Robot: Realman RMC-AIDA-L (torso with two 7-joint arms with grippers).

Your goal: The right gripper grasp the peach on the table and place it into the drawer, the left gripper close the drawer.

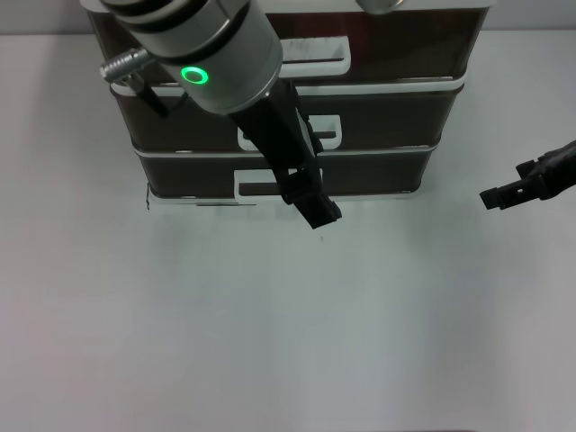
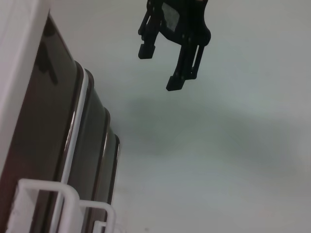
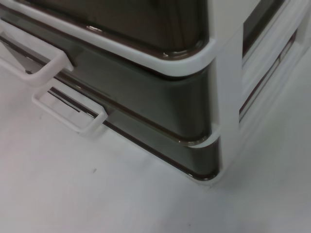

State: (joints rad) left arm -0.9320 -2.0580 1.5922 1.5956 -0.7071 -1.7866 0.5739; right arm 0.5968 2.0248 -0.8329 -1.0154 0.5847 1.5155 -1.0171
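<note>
The white table (image 1: 270, 342) carries a dark-brown drawer unit (image 1: 297, 117) at its far edge, every drawer (image 1: 378, 171) pushed in. The left gripper (image 1: 317, 209), fingers apart, hangs before the lowest handle. The right gripper (image 1: 493, 196) hovers toward the right edge, fingers open. No peach shows.

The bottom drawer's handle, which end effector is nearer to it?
Left. The left end effector hangs right in front of the bottom drawer's handle; the right end effector sits off beside the cabinet.

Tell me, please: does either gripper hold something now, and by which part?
Nothing is held. The left gripper hangs open before the drawer; the right gripper is off to the right, empty.
</note>
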